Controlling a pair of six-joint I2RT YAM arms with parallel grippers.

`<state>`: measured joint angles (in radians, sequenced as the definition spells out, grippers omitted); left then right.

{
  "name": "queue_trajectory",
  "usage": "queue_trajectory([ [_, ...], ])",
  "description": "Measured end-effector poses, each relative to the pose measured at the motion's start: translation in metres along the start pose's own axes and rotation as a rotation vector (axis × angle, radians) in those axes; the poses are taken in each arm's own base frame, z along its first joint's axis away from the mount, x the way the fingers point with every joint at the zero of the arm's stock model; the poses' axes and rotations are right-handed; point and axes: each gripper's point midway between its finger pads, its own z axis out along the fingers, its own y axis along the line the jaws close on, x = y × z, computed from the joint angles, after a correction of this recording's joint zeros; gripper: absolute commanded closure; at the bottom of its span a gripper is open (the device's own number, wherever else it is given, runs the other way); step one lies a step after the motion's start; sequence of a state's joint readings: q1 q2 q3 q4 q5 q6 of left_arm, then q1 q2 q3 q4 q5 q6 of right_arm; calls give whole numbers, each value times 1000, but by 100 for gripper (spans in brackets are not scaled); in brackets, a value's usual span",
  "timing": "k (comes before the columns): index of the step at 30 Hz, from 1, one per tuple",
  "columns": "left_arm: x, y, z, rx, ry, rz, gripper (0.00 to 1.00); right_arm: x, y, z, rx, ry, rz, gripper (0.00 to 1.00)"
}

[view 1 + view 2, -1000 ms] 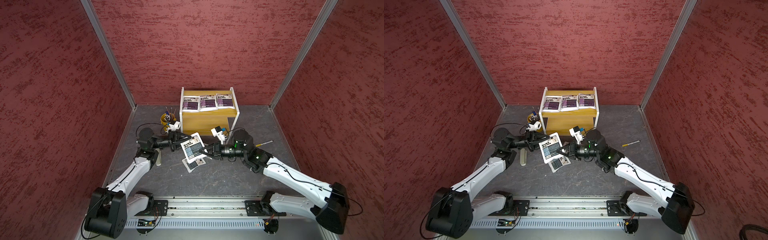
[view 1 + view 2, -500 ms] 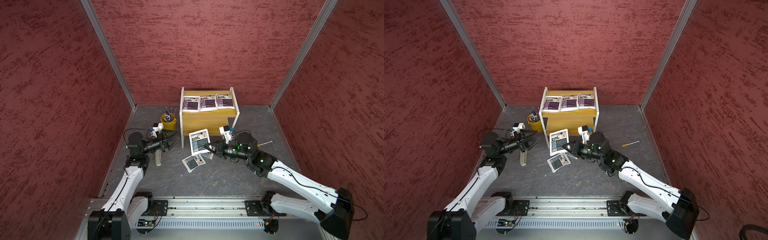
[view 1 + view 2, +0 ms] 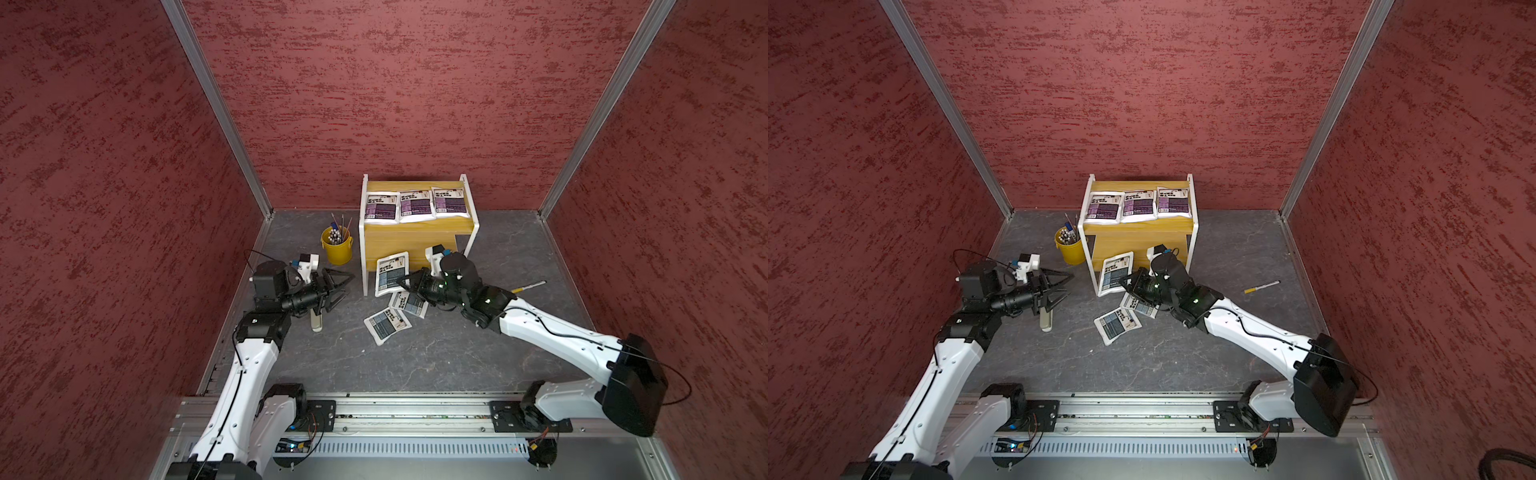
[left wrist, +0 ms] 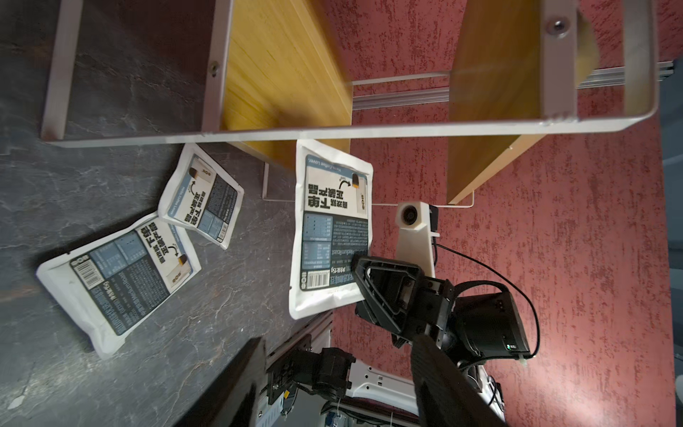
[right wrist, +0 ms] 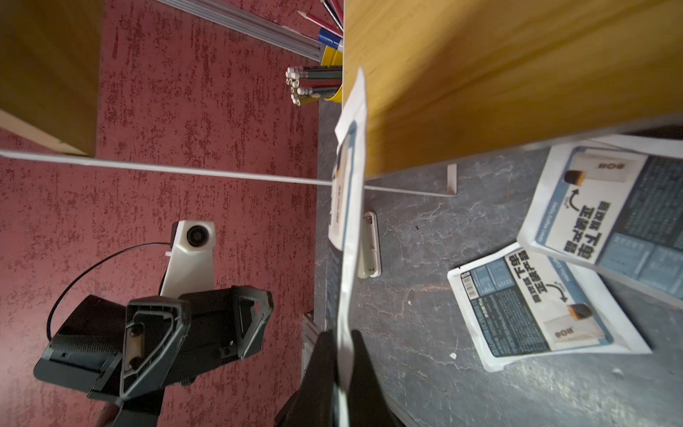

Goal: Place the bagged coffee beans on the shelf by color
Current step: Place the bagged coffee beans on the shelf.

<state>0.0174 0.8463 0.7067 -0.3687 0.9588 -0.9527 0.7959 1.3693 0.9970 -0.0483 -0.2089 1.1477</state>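
Note:
The shelf (image 3: 415,243) (image 3: 1138,243) stands at the back, with three purple bagged coffee beans (image 3: 417,205) in a row on its top board. My right gripper (image 3: 405,282) (image 5: 342,340) is shut on the right edge of a blue-grey bag (image 3: 390,274) (image 4: 332,222) (image 5: 349,222), held upright at the front of the lower board. Two more blue-grey bags (image 3: 409,303) (image 3: 386,326) lie overlapping on the floor just below it. My left gripper (image 3: 343,286) (image 4: 340,344) is open and holds nothing, left of the shelf's white frame.
A yellow pen bucket (image 3: 336,247) stands by the shelf's left leg. A pale oblong object (image 3: 316,322) lies on the floor under my left gripper. A yellow-and-black pen (image 3: 528,286) lies right of my right arm. Red walls close in three sides.
My left gripper let go of the blue-grey bag, opened and drew back to the left. My right gripper carried the bag alone up to the shelf's lower board.

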Motion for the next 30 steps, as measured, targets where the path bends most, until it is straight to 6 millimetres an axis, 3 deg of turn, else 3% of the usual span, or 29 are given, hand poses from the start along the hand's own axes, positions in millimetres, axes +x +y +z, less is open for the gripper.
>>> queue_trajectory([
  [8,9,16,-3,-32,-9,-41,34,-22,4,11,16,-71,0,97],
  [19,12,18,-4,-34,-10,-56,34,-44,-23,45,80,-107,25,96],
  [30,14,22,-3,-40,-5,-65,33,-62,-30,65,73,-101,36,95],
])
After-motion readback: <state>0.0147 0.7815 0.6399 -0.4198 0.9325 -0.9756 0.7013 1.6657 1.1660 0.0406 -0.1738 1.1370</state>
